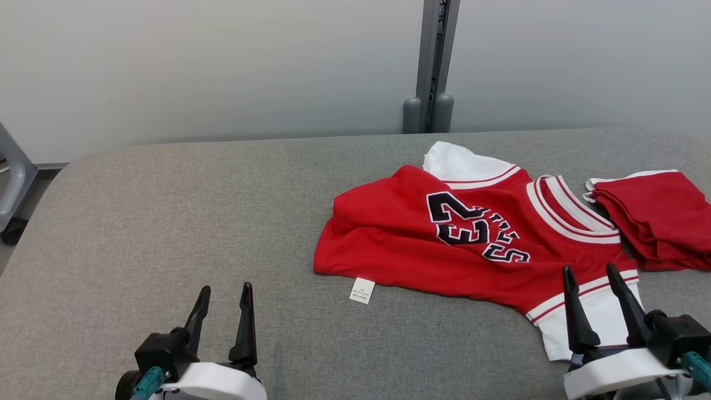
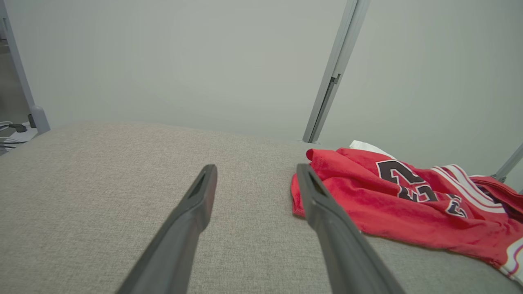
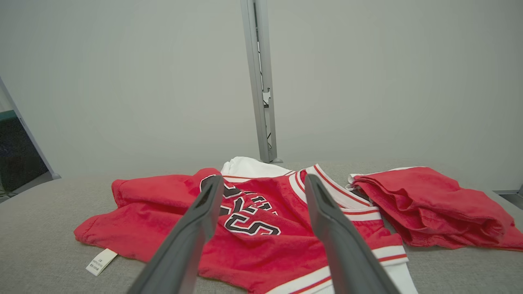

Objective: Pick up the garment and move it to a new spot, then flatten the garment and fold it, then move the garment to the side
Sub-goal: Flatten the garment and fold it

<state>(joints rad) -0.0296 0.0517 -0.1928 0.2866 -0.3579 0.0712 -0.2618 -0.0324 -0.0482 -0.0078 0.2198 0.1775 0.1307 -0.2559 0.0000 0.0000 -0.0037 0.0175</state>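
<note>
Head cam: red jersey [image 1: 444, 239] lay rumpled on grey table [image 1: 166, 222], right of centre, white label [image 1: 362, 290] at its hem. 2nd red garment [image 1: 661, 216] sat folded just beside it, further right. I saw L gripper [image 1: 226, 288] over bare table, jaws spread, empty. R gripper [image 1: 589, 268] was by the jersey's white sleeve, jaws spread, empty. L wrist cam: fingers apart, jersey off to the right. R wrist cam: fingers apart, jersey lettering between them.
</note>
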